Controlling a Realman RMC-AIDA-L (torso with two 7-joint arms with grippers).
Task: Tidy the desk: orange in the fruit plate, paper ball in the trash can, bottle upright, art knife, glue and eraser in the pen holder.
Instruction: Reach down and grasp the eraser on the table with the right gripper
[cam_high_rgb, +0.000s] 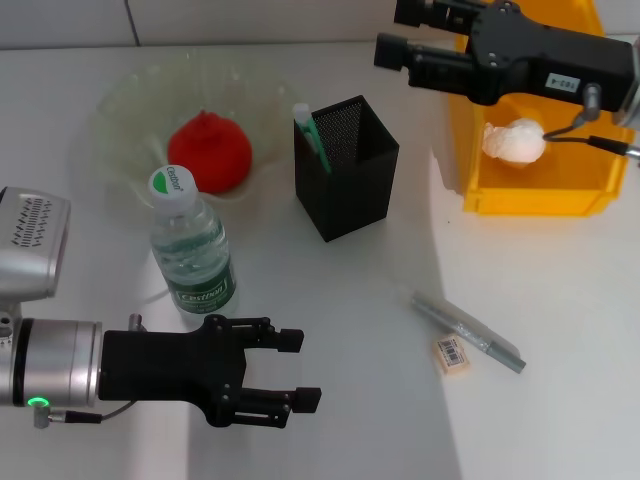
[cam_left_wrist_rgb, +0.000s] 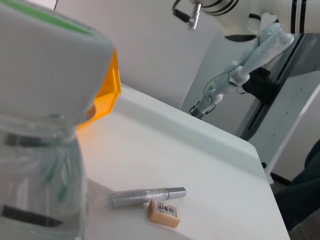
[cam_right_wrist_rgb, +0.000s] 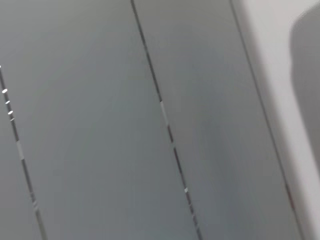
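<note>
The orange (cam_high_rgb: 208, 150) lies in the clear green fruit plate (cam_high_rgb: 110, 110). The water bottle (cam_high_rgb: 190, 250) stands upright in front of the plate. It fills the near side of the left wrist view (cam_left_wrist_rgb: 40, 150). The black mesh pen holder (cam_high_rgb: 345, 180) holds a white-green glue stick (cam_high_rgb: 308, 132). The paper ball (cam_high_rgb: 515, 140) lies in the yellow trash bin (cam_high_rgb: 540, 190). The grey art knife (cam_high_rgb: 467, 330) and the eraser (cam_high_rgb: 452, 356) lie on the table; both show in the left wrist view, knife (cam_left_wrist_rgb: 145, 196) and eraser (cam_left_wrist_rgb: 163, 212). My left gripper (cam_high_rgb: 298, 370) is open and empty, just in front of the bottle. My right gripper (cam_high_rgb: 388, 30) is open and empty, held high beside the bin.
The white table (cam_high_rgb: 330, 300) runs to a front edge on my side. The yellow bin (cam_left_wrist_rgb: 107, 95) stands at the back right. The right wrist view shows only a grey panelled wall (cam_right_wrist_rgb: 150, 125).
</note>
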